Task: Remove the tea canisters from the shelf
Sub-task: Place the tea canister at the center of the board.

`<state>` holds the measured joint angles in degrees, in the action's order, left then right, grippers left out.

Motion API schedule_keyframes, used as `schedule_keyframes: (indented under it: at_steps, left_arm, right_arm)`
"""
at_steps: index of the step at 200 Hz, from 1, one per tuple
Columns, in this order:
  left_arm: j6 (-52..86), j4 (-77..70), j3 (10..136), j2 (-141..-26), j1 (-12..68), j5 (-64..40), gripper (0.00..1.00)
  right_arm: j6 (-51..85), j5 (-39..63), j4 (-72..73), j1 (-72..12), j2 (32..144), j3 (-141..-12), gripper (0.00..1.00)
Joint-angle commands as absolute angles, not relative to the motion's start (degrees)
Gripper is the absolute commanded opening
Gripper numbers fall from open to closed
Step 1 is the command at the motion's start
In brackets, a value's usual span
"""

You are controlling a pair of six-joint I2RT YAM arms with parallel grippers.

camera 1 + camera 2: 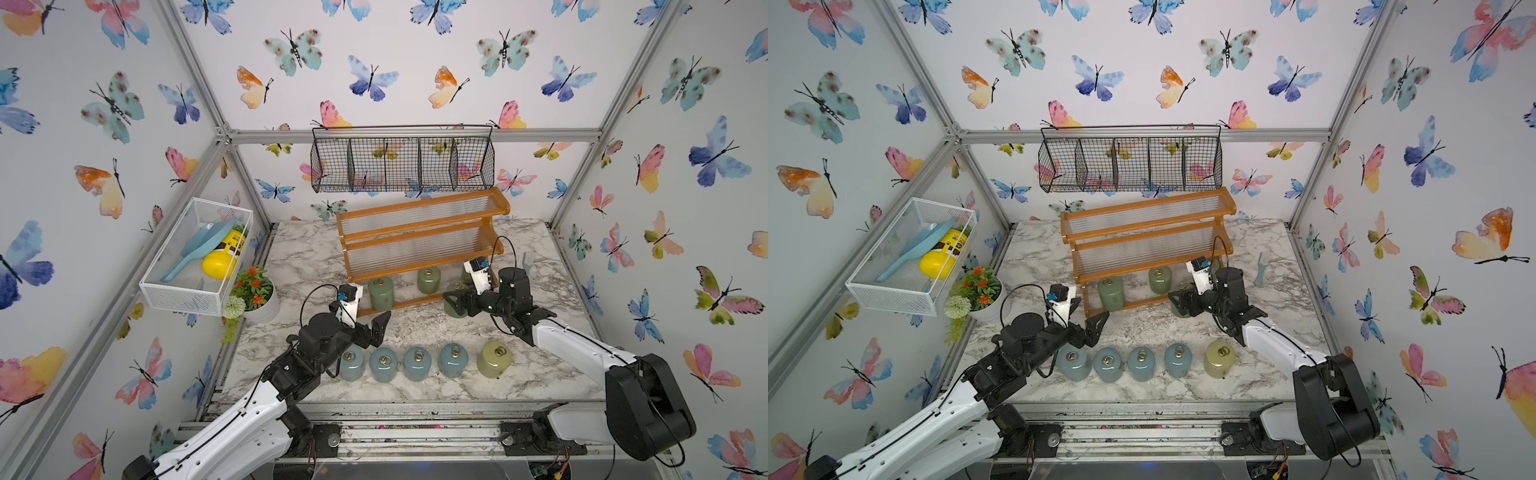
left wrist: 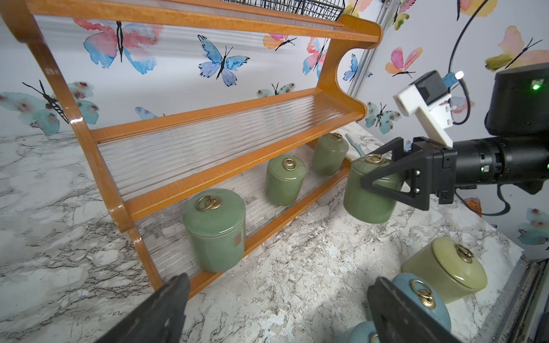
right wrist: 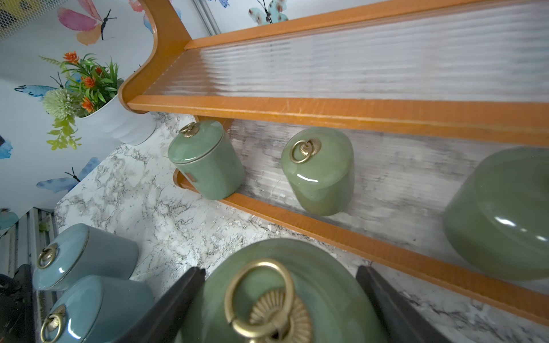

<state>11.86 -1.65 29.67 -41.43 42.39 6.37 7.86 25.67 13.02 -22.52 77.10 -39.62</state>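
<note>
The orange-brown shelf [image 1: 419, 232] stands at the back of the marble table. Three sage green tea canisters [image 1: 380, 293] [image 1: 429, 280] [image 2: 329, 153] sit on its bottom tier; the upper tiers are bare. My right gripper [image 1: 453, 303] is shut on one more green canister [image 2: 368, 193], holding it by the sides just in front of the bottom tier's right end. My left gripper [image 1: 376, 328] hangs open over the table before the shelf's left end, nothing between its fingers [image 2: 166, 311]. Several blue-grey canisters [image 1: 383, 365] and a pale yellow one [image 1: 494, 358] stand in a front row.
A black wire basket [image 1: 402, 164] hangs on the back wall above the shelf. A white mesh basket [image 1: 195, 253] on the left wall holds a yellow bottle and a blue scoop. A potted plant [image 1: 255, 295] stands at the table's left edge, a small teal brush [image 1: 1262, 268] at the right.
</note>
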Motion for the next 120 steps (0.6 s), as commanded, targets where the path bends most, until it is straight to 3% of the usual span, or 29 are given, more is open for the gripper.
schedule_keyframes:
  at_steps: [1, 120]
  left_arm:
    - [12.5, -0.1, 29.2, -40.4, 42.5, 7.6, 0.98]
    - [12.8, 1.1, 29.2, -39.7, 42.5, 8.5, 0.98]
  right_arm:
    - [9.2, 24.6, 19.1, -24.5, 77.8, -39.4, 0.72]
    - [11.2, 22.7, 25.0, -26.5, 85.2, -34.4, 0.73]
